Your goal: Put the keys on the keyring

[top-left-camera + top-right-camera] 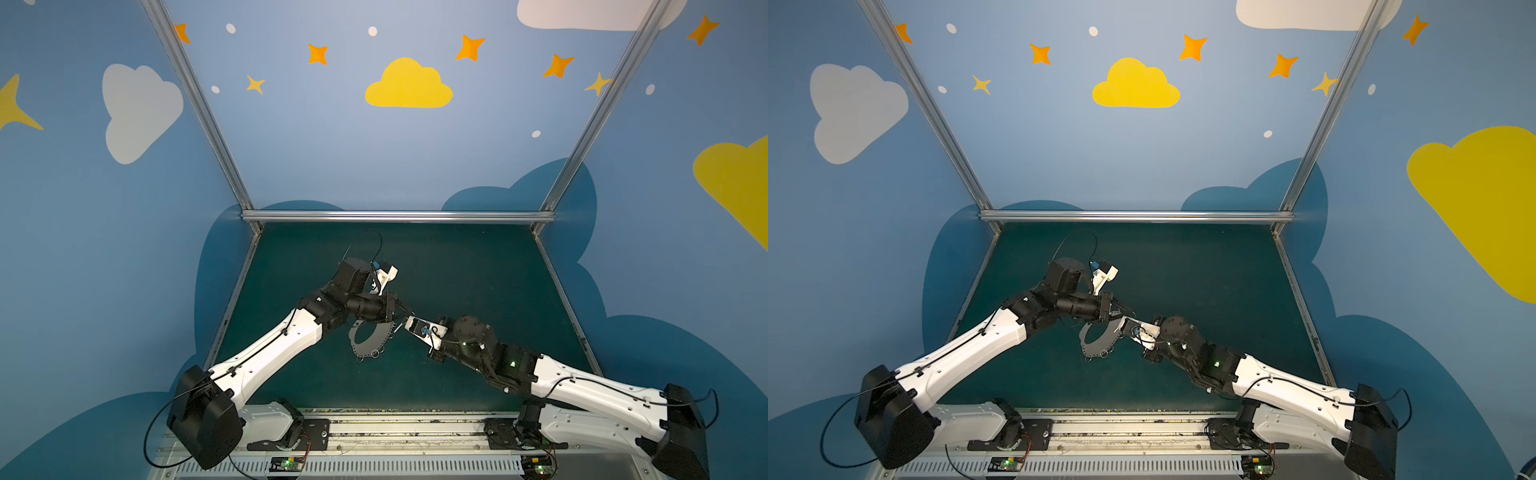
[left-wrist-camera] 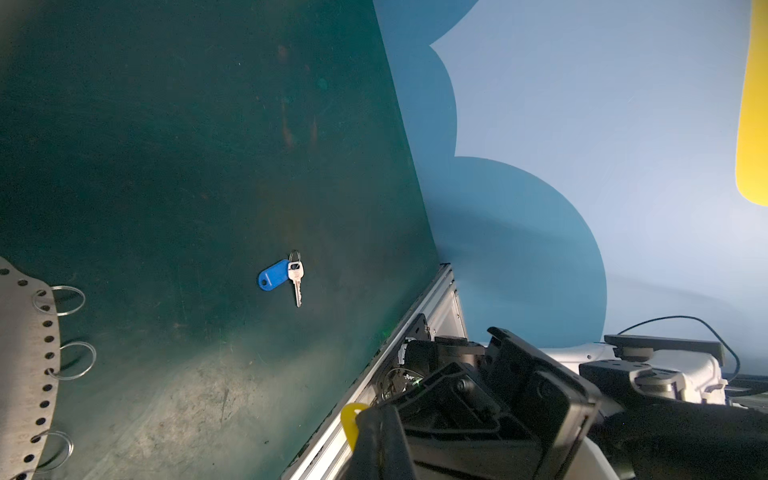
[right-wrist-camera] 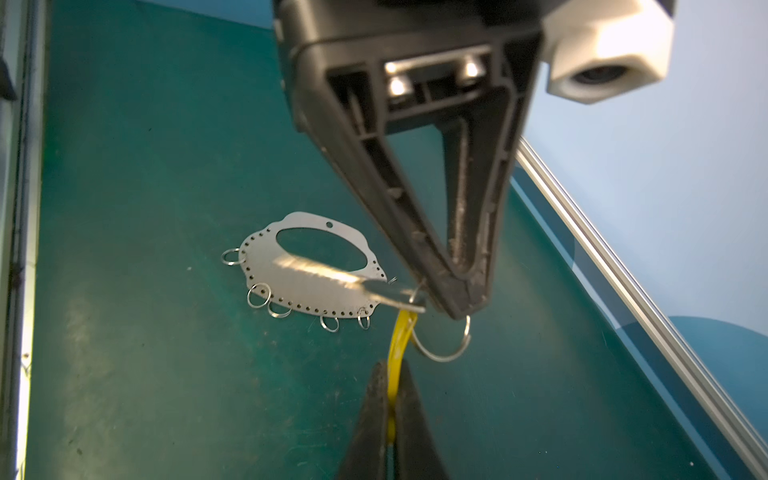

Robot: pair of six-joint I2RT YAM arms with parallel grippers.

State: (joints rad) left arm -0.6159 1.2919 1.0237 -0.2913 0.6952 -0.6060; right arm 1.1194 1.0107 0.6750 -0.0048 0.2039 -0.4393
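Threading looks to be the step in hand. The right end effector (image 3: 392,368) is pressed together on the yellow tag (image 3: 401,336), holding it edge-on. The left end effector (image 3: 455,309), also pressed together, seems to pinch the split ring (image 3: 444,355) of the yellow key right at its tips. The silver key (image 3: 386,297) juts sideways from those tips, blurred.

The keyring plate (image 3: 307,286) lies flat on the bench (image 3: 145,166), just below and beyond both end effectors, untouched. To do this well, I judge, the left should steady the ring while the pair is lowered toward a free edge hole, avoiding the small wire rings (image 3: 257,295) hanging along that edge.

The blue-tagged key (image 2: 296,278) lies on the bench well apart from the left end effector, out of the way. An aluminium rail (image 3: 623,270) runs beside it.
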